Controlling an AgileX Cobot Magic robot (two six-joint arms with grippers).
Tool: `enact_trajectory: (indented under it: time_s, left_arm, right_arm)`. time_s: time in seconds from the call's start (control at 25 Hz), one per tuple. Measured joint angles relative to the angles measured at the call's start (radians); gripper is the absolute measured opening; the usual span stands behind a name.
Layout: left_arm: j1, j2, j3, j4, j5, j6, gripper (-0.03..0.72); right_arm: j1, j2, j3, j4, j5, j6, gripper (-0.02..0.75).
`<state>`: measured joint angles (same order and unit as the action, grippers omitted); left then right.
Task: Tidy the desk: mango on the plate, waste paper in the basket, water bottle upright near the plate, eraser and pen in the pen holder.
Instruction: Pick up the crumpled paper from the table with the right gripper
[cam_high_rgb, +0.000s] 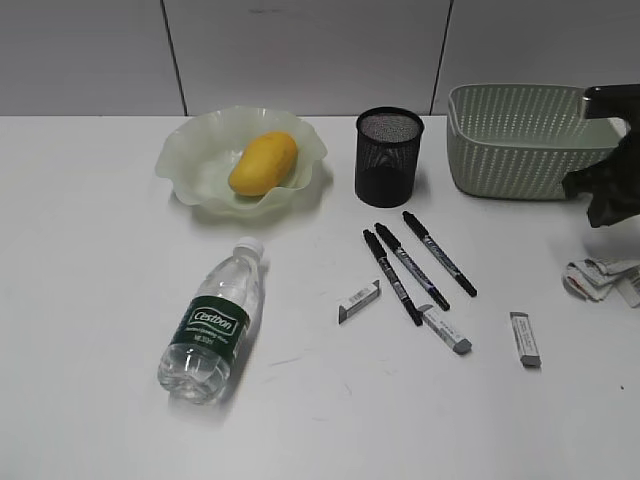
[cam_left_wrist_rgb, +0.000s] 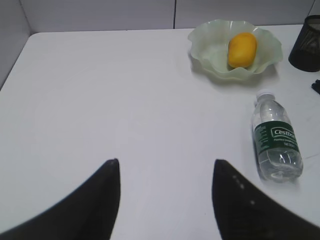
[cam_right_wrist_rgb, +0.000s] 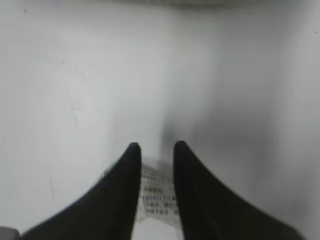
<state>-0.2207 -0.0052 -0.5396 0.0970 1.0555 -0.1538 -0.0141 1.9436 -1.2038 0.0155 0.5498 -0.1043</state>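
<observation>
My right hand (cam_right_wrist_rgb: 154, 146) is nearly clenched, with printed waste paper (cam_right_wrist_rgb: 157, 197) still lying below its fingers; I haven't pinched it yet, and the hand is just beginning to open above the wad at the right edge of the surface (cam_high_rgb: 90, 300). My left hand (cam_left_wrist_rgb: 166, 172) hangs spread and empty over bare white surface, the water bottle (cam_left_wrist_rgb: 276, 141) lying on its side off to its right. To do this step well: confirm the paper lifts with the hand before travelling, lift straight, and clear the near wall of the basket (cam_high_rgb: 520, 140) before letting go, dropping over its middle, not its rim. Loose paper can slip, so I'd keep it slow. Mid-surface: three pens (cam_high_rgb: 410, 265) lying parallel and erasers (cam_high_rgb: 358, 302) scattered around them, all outside the pen holder (cam_high_rgb: 389, 157). Far side: the mango (cam_high_rgb: 263, 162) already sits in the plate (cam_high_rgb: 190, 160), so that part looks done.
</observation>
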Motion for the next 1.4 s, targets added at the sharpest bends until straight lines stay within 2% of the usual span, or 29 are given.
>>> enact_trajectory:
  time_s: [0.04,0.16,0.2,0.32,0.48,0.56,0.68,0.84,1.0,1.04,1.2,1.4]
  left_arm:
    - [0.0,0.0,0.0,0.0,0.0,0.0,0.436]
    - [0.0,0.0,0.0,0.0,0.0,0.0,0.436]
    - [0.0,0.0,0.0,0.0,0.0,0.0,0.436]
    - [0.001,0.0,0.0,0.0,0.0,0.0,0.435]
    - [0.001,0.0,0.0,0.0,0.0,0.0,0.424]
    - [0.001,0.0,0.0,0.0,0.0,0.0,0.417]
    - [0.001,0.0,0.0,0.0,0.0,0.0,0.414]
    - [0.001,0.0,0.0,0.0,0.0,0.0,0.412]
    - [0.001,0.0,0.0,0.0,0.0,0.0,0.412]
    - [0.001,0.0,0.0,0.0,0.0,0.0,0.412]
    - [0.001,0.0,0.0,0.0,0.0,0.0,0.407]
    - [0.001,0.0,0.0,0.0,0.0,0.0,0.403]
  right_arm:
    - [0.0,-0.012,0.0,0.0,0.024,-0.021,0.164]
    - [-0.002,-0.035,0.013,0.0,0.104,-0.138,0.508]
    - [-0.002,-0.037,0.024,0.002,0.124,-0.175,0.573]
    - [-0.002,-0.037,0.063,0.023,0.135,-0.268,0.627]
    - [-0.002,-0.037,0.101,-0.015,0.097,-0.292,0.637]
    - [-0.002,-0.037,0.106,-0.067,0.07,-0.296,0.626]
    - [-0.002,-0.026,0.106,-0.108,0.055,-0.298,0.537]
    - [-0.002,0.017,0.106,-0.115,0.054,-0.298,0.347]
    - [-0.002,0.025,0.106,-0.084,0.057,-0.299,0.079]
    - [-0.002,0.019,0.106,-0.068,0.059,-0.299,0.055]
    - [-0.002,-0.041,0.108,0.034,0.085,-0.3,0.052]
    - [-0.002,-0.181,0.108,0.25,0.086,-0.383,0.052]
